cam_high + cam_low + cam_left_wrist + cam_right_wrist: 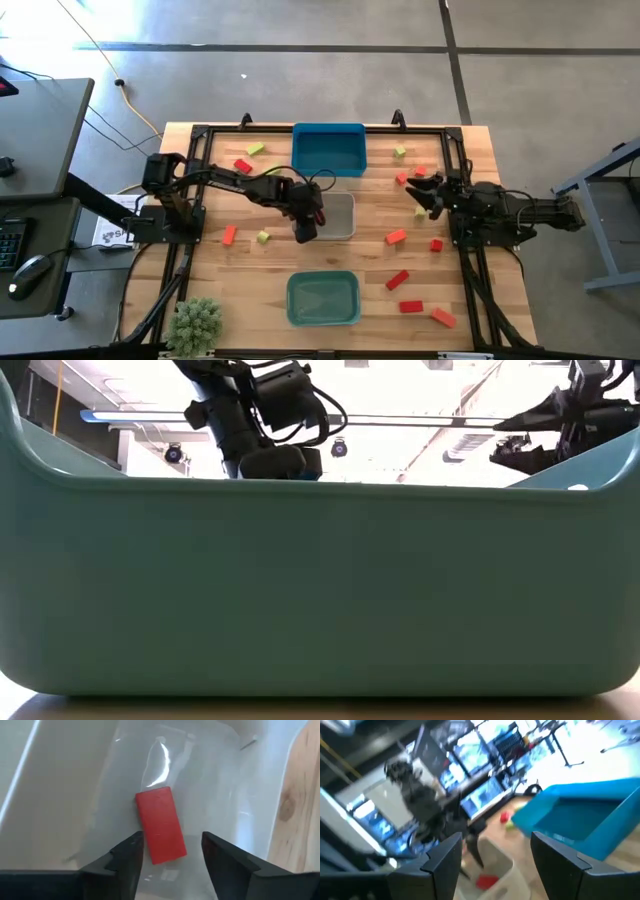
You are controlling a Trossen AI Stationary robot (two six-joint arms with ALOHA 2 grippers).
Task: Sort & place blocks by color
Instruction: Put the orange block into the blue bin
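The left gripper (170, 850) is hanging over the clear bin (342, 215) in the middle of the worktop (270, 290), its fingers standing wide apart and holding nothing. A red block (161, 825) is lying flat on the bin's floor between them, touching neither finger; I judge it is being sorted here because this bin is taking the reds. It is the only block I can see in there.

The right gripper (424, 193) is hovering above the worktop's right side, near a few red and green blocks, fingers spread and empty, probably lining up its next pick.

The blue bin (329, 150) at the far edge and the teal bin (323, 299) at the near edge are both looking empty from above. The other blocks are lying scattered on the wood: red, orange and yellow-green ones left of the clear bin, more of them right of it.
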